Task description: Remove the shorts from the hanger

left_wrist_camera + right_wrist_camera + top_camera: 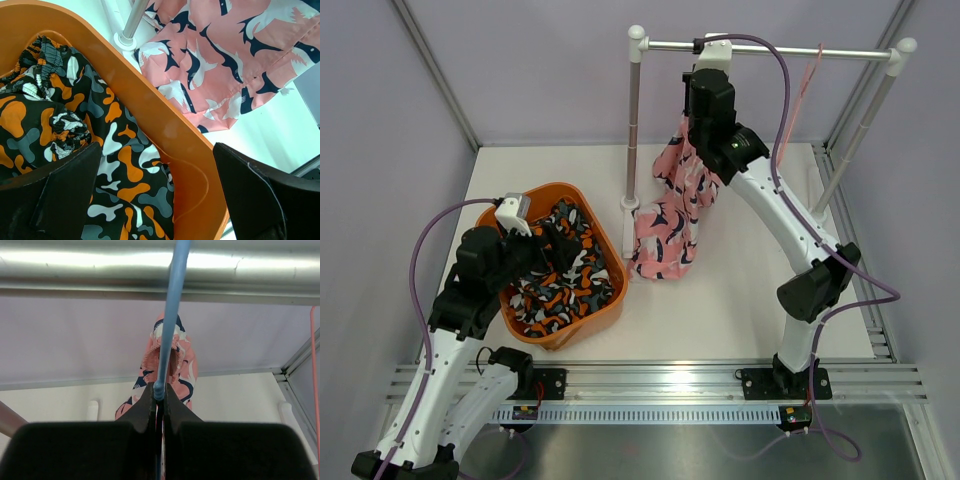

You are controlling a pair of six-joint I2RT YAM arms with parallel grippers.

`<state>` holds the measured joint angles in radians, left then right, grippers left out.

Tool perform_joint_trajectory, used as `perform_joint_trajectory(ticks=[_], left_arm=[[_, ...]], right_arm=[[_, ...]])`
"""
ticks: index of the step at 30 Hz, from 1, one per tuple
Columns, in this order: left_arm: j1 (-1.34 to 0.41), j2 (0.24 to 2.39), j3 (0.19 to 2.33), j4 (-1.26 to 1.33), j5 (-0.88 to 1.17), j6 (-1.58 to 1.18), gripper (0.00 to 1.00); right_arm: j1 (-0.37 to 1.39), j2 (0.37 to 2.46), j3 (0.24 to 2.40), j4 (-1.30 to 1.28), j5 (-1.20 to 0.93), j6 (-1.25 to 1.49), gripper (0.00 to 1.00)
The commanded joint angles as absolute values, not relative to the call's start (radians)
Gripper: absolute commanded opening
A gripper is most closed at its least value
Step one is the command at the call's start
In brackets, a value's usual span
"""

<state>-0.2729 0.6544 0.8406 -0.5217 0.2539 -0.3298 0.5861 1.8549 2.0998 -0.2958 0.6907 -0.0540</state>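
From the top camera, the pink shorts (665, 225) are hanging below the rail (770, 48) at the back of the bench (740, 290). Their lower end is appearing to rest on the bench just beside the rack's left pole (633, 130). The right claw (705, 70) is reaching up to the rail directly above them. The camouflage shorts (565, 275) are lying bunched inside the orange basket (535, 190) at the left, with the left claw (548, 238) hovering over them. A pink hanger (808, 75) is dangling near the rail's right end. From the left wrist, the left claw's fingers (60, 200) are standing wide apart and gripping nothing. The camouflage shorts are lying in the basket beneath them, and the pink shorts are spreading out beyond the basket's rim. From the right wrist, the right claw's fingers (145, 405) are pressing together, clamping the lower end of a thin blue hanger (172, 315) that is running up across the rail. The pink shorts are hanging behind it, their gathered waistband facing the camera.
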Motion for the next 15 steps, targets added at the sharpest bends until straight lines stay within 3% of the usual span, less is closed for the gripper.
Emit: perform_joint_trajectory(ticks=[1, 15], left_arm=[[-0.276, 0.657, 0.839, -0.477, 0.250, -0.313, 0.99], [-0.276, 0.663, 0.845, -0.472, 0.250, -0.310, 0.99]], right_arm=[[0.581, 1.829, 2.169, -0.250, 0.706, -0.077, 0.00], [0.581, 1.680, 2.180, -0.341, 0.583, -0.015, 0.00]])
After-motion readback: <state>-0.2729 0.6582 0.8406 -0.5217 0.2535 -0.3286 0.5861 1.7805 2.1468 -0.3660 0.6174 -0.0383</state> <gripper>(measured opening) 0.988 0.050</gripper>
